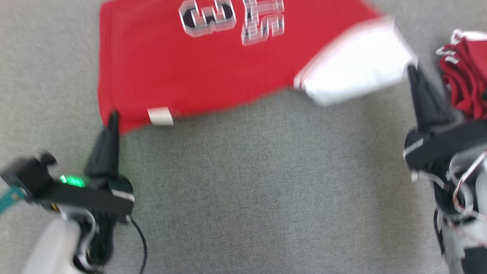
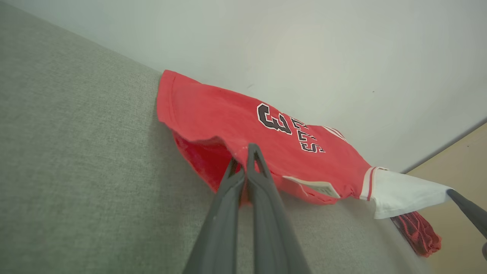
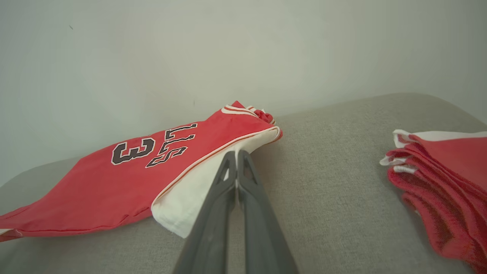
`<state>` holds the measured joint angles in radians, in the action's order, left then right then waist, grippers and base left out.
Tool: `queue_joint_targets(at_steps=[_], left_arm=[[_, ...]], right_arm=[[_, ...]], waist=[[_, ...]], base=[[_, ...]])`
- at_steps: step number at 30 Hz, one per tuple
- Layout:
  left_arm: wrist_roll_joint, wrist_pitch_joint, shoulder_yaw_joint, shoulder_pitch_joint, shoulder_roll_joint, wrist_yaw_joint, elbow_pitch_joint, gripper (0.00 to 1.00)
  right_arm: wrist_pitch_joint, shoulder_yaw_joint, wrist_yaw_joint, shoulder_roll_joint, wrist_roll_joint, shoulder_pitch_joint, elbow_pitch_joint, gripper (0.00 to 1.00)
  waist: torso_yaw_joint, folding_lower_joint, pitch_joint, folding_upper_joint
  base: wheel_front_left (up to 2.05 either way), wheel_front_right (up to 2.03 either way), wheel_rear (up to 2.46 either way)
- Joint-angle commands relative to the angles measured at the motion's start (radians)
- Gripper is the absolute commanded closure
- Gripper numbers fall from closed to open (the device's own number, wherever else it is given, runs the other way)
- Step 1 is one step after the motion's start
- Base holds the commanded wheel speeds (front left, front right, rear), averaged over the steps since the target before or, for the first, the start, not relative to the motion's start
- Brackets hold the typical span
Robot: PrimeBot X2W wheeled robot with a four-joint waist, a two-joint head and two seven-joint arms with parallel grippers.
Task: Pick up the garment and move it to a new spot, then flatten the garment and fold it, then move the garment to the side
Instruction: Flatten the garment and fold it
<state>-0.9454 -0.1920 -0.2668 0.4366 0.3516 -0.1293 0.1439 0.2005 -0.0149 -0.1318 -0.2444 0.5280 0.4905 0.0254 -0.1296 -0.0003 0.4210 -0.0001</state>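
Note:
The garment (image 1: 190, 64) is a red jersey with black-and-white lettering and a white sleeve, spread over the far part of the grey padded surface (image 1: 266, 182). My left gripper (image 1: 113, 118) is shut on its near left hem corner. In the left wrist view the garment (image 2: 213, 110) hangs raised at that edge, with shadow under it, from my shut left gripper (image 2: 247, 150). My right gripper (image 1: 412, 72) is shut on the white sleeve's corner. The right wrist view has the right gripper (image 3: 236, 154) pinching the white cloth of the garment (image 3: 95, 182).
A pile of folded red and white clothes (image 1: 468, 76) lies at the right edge, close beside my right gripper; the pile (image 3: 437, 182) is also in the right wrist view. A pale wall (image 3: 228, 45) stands behind the surface.

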Motion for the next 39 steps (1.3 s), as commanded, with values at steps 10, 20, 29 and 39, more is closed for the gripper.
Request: queue_joint_targets(at_steps=[10, 20, 29, 39], left_arm=[[-0.051, -0.036, -0.107, -0.21, -0.018, -0.001, 0.065, 1.0], [-0.053, -0.02, -0.185, -0.35, 0.027, -0.001, 0.075, 1.0], [-0.074, -0.013, -0.194, -0.448, 0.045, 0.027, 0.069, 1.0], [-0.047, 0.008, -0.198, -0.512, 0.091, 0.09, 0.053, 1.0]], right_arm=[[0.179, 0.113, 0.003, 0.087, -0.046, -0.303, -0.007, 1.0], [0.37, 0.214, 0.003, 0.135, -0.073, -0.494, -0.116, 1.0], [0.479, 0.295, 0.003, 0.176, -0.067, -0.612, -0.183, 1.0], [0.654, 0.277, 0.003, 0.183, -0.001, -0.743, -0.236, 1.0]], waist=[[0.028, 0.0003, -0.21, 0.0001], [0.034, 0.0003, -0.305, 0.0001], [0.036, 0.0003, -0.336, 0.0001], [0.027, 0.0003, -0.337, 0.0001]], base=[[0.0, 0.0, 0.0], [0.0, 0.0, 0.0], [0.0, 0.0, 0.0], [0.0, 0.0, 0.0]])
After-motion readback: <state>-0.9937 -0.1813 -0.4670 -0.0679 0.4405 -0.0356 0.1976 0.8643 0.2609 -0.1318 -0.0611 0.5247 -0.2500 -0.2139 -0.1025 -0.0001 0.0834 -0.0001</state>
